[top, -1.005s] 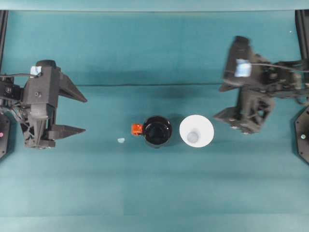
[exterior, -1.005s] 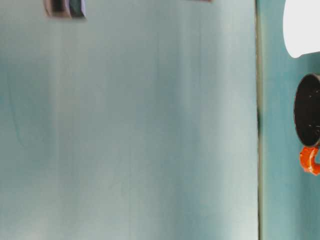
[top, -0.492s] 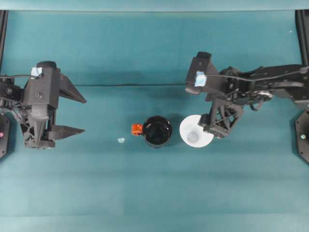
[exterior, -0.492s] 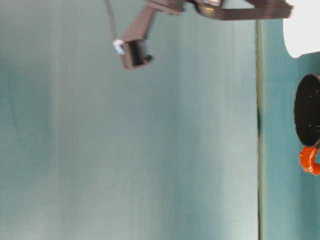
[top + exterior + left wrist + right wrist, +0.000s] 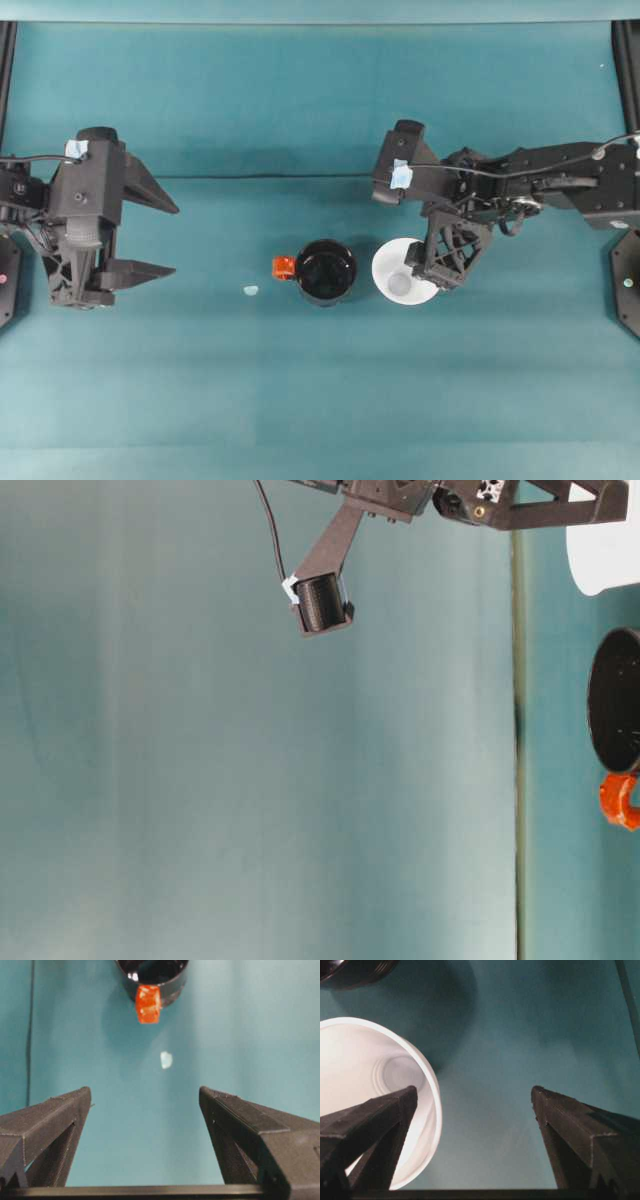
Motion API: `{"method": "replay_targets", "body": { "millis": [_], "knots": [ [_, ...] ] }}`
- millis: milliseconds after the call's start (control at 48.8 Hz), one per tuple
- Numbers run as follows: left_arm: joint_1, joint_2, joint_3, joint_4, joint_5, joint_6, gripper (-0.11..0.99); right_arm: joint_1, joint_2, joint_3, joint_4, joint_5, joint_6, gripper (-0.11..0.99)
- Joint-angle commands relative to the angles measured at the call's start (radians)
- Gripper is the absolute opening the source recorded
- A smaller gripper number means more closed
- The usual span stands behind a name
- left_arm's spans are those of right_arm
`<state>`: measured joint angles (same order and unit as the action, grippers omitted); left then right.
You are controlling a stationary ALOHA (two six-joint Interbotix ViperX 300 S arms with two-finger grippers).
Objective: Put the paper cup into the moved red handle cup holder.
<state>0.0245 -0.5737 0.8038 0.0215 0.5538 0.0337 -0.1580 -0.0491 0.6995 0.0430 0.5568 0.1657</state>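
**Cup pick-up: right gripper straddling the rim**

Cup (image 5: 402,272) stands upright on the table (image 5: 320,400), mouth up, just beside the holder (image 5: 325,271) on its right in the overhead view. We cannot tell whether the two touch; a thin gap seems to separate them. The holder's red handle (image 5: 284,266) points away from the cup, toward the left arm.

We see the right gripper (image 5: 437,252) over the cup's right edge. In the right wrist view its fingers are spread wide: one finger (image 5: 367,1132) lies over the cup's mouth, the other (image 5: 585,1132) over bare table outside the wall. Nothing is grasped yet. We judge this to be the approach for a rim pinch, one finger inside and one outside.

The left gripper (image 5: 135,232) hangs well apart from both items, fingers released and empty. Its wrist view shows the handle and a small pale scrap (image 5: 165,1059) on the table ahead.

Risks from this position:

- Crushing. The paper wall is thin; a hard close would fold the rim and spoil the fit.
- Tipping. If the inner finger descends onto the rim and not inside it, the light cup may tilt or skid toward the holder.
- Knocking the holder. The cup sits close to it, so any sideways push could shift the holder.
- Insertion jam. The cup's rim looks wider than the holder's mouth; we expect the tapered base to enter only if centred and held upright.
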Motion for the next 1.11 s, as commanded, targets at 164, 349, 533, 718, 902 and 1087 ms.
{"method": "replay_targets", "body": {
  "millis": [164,349,533,718,902,1087],
  "knots": [
    [-0.002,-0.002,-0.012,0.002,-0.008,0.0,0.96,0.0,-0.002,-0.009,0.014,0.006,0.009,0.67],
    [-0.002,-0.002,-0.011,0.002,-0.006,0.0,0.96,0.011,0.005,-0.015,0.044,0.02,0.008,0.2],
    [-0.002,-0.002,-0.011,0.002,-0.006,0.0,0.96,0.02,0.006,-0.017,0.054,0.02,0.008,-0.07],
    [-0.002,-0.002,-0.012,0.002,-0.008,0.0,0.96,0.026,0.005,-0.018,0.063,0.02,0.009,-0.11],
    [-0.002,-0.002,-0.012,0.002,-0.006,-0.002,0.96,0.028,-0.003,-0.038,0.083,0.048,0.009,-0.11],
    [-0.002,-0.002,-0.011,0.002,-0.006,-0.002,0.96,0.015,-0.063,-0.15,0.08,0.206,0.008,-0.11]
  ]
}}
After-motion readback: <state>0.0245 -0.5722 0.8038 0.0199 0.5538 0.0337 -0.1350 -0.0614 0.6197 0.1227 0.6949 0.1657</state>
